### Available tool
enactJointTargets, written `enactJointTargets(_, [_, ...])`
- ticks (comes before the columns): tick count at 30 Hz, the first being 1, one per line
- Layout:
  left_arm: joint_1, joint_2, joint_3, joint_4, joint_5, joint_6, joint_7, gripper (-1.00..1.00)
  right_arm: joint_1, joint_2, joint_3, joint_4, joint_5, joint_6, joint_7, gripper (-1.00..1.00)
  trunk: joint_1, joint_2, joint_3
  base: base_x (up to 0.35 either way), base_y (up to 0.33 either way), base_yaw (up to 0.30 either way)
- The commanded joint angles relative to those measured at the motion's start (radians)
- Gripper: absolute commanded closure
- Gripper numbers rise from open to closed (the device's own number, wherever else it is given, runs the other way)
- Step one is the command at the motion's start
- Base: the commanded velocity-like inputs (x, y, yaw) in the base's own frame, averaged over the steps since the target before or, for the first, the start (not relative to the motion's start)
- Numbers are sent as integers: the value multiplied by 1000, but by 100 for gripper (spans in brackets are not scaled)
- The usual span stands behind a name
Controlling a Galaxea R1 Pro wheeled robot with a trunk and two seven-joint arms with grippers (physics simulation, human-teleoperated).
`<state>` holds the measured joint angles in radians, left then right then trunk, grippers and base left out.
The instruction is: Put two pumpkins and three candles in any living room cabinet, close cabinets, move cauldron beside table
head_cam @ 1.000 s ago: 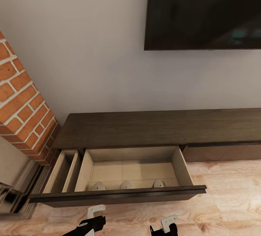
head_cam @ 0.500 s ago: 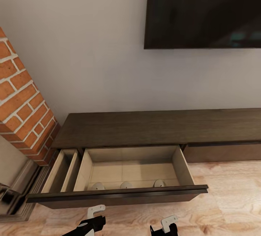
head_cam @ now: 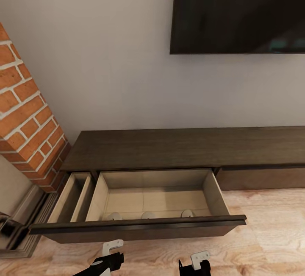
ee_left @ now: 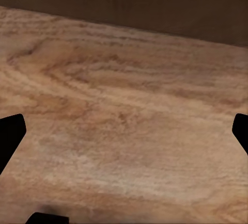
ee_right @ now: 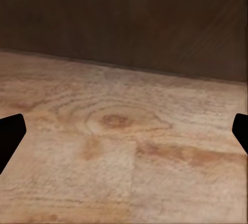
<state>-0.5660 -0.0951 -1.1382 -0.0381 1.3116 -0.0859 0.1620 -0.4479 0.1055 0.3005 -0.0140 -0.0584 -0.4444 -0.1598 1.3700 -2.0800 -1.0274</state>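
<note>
Drawer (head_cam: 140, 227) of cabinet (head_cam: 186, 149) stands open.
Stiff, handle-less front is best pushed flat; left claw (ee_left: 124, 131) and right claw (ee_right: 124, 131) are spread, empty.

pale wall (head_cam: 106, 55), brick fireplace (head_cam: 25, 119), wood floor (head_cam: 271, 225)

The cabinet (head_cam: 178, 149) stands on the wood floor (head_cam: 271, 242), three pale rounded things (head_cam: 148, 215) in its open drawer.

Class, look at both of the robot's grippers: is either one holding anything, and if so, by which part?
Nothing is held. The left gripper and right gripper are both open, with only bare wood floor between their fingers.
</note>
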Motion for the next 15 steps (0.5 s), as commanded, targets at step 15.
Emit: enactJointTargets(15, [0, 1, 1, 1, 0, 3, -1, -100, 0, 20, 0, -5, 0, -26, -14, -100, 15, -28, -11, 0, 0, 3])
